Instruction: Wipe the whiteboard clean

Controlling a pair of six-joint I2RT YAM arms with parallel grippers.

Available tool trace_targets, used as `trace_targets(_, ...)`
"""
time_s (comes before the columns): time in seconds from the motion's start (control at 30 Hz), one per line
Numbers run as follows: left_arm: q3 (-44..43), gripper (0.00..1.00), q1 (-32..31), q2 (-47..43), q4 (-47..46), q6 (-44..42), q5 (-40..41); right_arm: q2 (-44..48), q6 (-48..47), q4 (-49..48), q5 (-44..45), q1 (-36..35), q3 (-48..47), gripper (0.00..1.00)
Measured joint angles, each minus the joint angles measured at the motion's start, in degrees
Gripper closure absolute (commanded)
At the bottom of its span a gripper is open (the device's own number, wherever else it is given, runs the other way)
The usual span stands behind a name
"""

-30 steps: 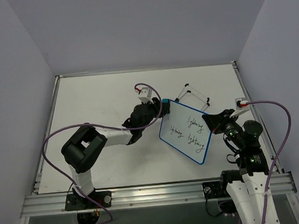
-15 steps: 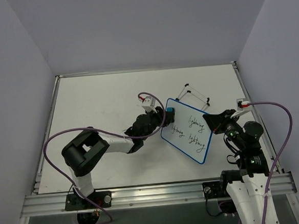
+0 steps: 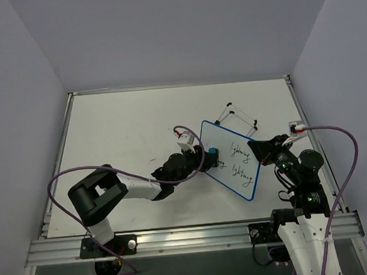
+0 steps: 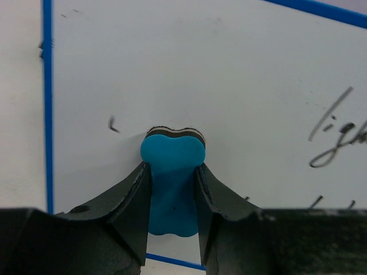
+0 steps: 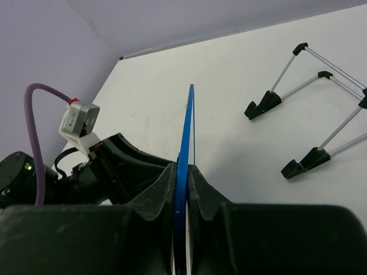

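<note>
From above, the left claw (image 3: 208, 154) is clamped on a blue eraser (image 3: 212, 152) and presses it against the whiteboard (image 3: 235, 162). The board is held at a slant over the worktop (image 3: 120, 129), between the two claws. The right claw (image 3: 260, 150) is closed on the board's rim, and a wire stand (image 3: 239, 116) lies beyond it.

In the left wrist view, the eraser touches the board just ahead of the fingers (image 4: 129, 200), with dark writing (image 4: 335, 137) off to their right.

In the right wrist view, the fingers (image 5: 155, 195) pinch the blue rim edge-on, and the stand lies off to their right.
</note>
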State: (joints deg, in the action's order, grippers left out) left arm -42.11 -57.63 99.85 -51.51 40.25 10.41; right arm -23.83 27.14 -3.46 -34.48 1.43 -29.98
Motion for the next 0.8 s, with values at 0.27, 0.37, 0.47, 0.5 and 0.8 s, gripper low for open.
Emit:
trace_targets(0.27, -1.4, 0.98, 11.1, 4.4, 0.6, -0.6, -3.5, 0.0, 0.4, -0.7, -0.4, -1.2, 0.4, 1.00)
trace_targets(0.37, -3.5, 0.98, 12.5, 7.2, 0.2, -0.6, -4.8, -0.1, 0.4, -0.7, 0.6, -1.2, 0.4, 1.00)
trace_targets(0.47, -4.8, 0.98, 12.5, 8.0, 0.3, -0.7, -5.1, -0.1, 0.3, -1.0, 1.2, -1.2, 0.4, 1.00)
trace_targets(0.5, -4.8, 0.98, 12.3, 8.0, 0.3, -0.7, -5.0, -0.1, 0.2, -1.2, 1.2, -1.2, 0.4, 1.00)
trace_targets(0.8, -3.9, 0.98, 5.2, 3.2, 0.3, -2.1, -1.7, 0.1, 1.1, -4.0, 1.3, -1.2, 2.5, 1.00)
